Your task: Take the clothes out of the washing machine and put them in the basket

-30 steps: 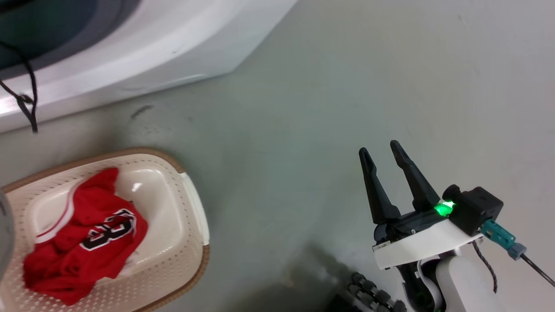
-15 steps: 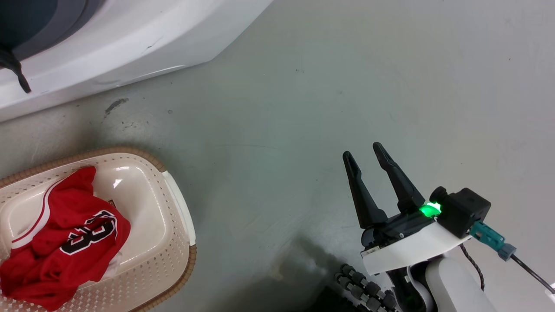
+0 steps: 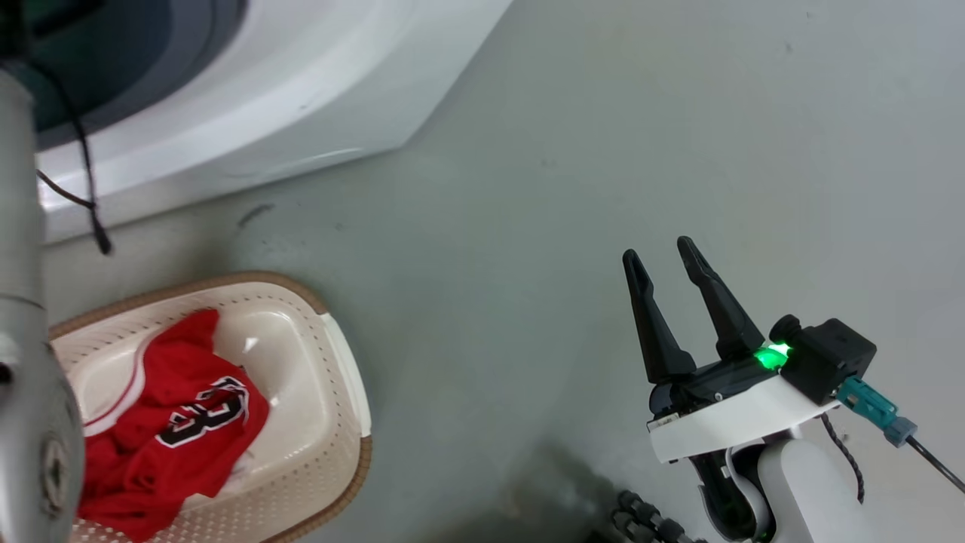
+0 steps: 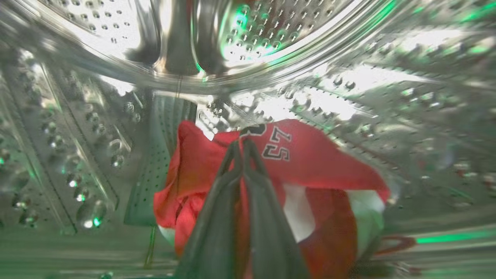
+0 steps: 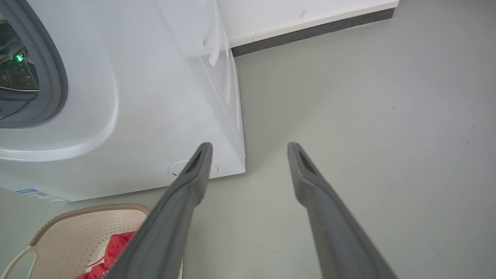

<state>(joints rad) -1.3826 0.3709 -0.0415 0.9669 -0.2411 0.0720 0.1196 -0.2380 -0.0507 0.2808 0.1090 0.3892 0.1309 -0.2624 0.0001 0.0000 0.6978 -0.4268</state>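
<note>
Inside the shiny perforated drum (image 4: 348, 89) of the washing machine (image 3: 264, 98), my left gripper (image 4: 242, 144) is shut on a red garment with white panels and printed numbers, the clothes (image 4: 310, 155). A strip of red cloth shows between the fingers. Another red garment (image 3: 173, 422) lies in the cream basket (image 3: 226, 280) on the floor at the lower left. My right gripper (image 3: 657, 250) stands open over bare floor, well to the right of the basket, with nothing in it. The right wrist view looks past the open gripper (image 5: 250, 145) to the washing machine (image 5: 135, 97) and the basket (image 5: 77, 228).
My grey left forearm (image 3: 30, 377) runs up the left edge of the head view toward the porthole, with a thin black cable (image 3: 83, 181) hanging beside it. Grey floor (image 3: 528, 188) spreads between the basket and the right arm. A dark baseboard (image 5: 310, 27) lines the far wall.
The head view has shifted only slightly. My left forearm now shows at the left edge. The right gripper stays open, and the garment in the basket lies as before.
</note>
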